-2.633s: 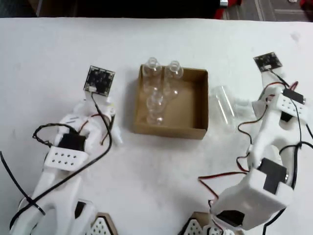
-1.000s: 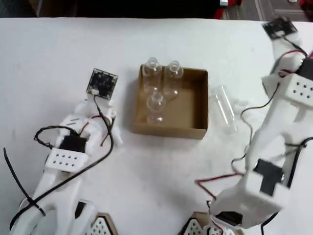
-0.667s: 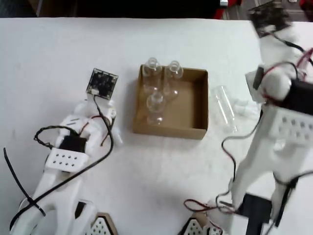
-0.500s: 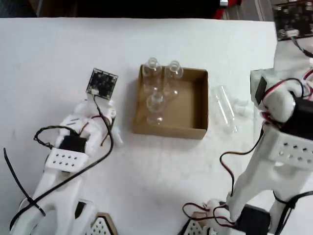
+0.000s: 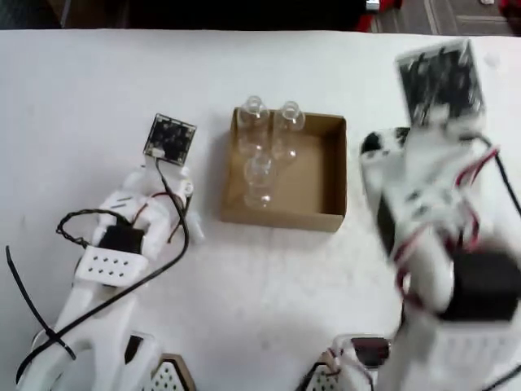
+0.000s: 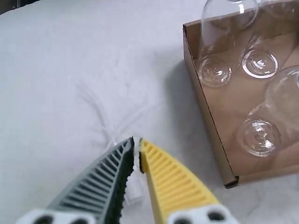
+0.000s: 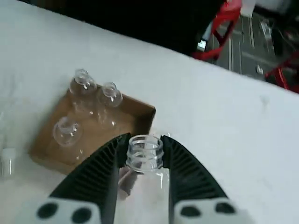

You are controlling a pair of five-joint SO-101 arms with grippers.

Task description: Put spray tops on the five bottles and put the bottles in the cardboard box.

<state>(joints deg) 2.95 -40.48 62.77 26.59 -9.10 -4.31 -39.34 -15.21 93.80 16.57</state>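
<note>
Risen since earlier: right gripper (image 7: 145, 141), off the table (image 5: 98, 81) beside cardboard box (image 5: 281, 218) | fingers pinching one bottle (image 7: 145, 156) at its neck | left gripper (image 6: 136, 151) pressed together, spray top (image 6: 108, 128) just off its tips | boxed bottles (image 5: 259, 175): 3, uncapped | bottles counted: 4 | tops fitted: 0 | progress judged early

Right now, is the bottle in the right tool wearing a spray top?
No, the bottle in the right tool shows a bare, open threaded neck.
</note>
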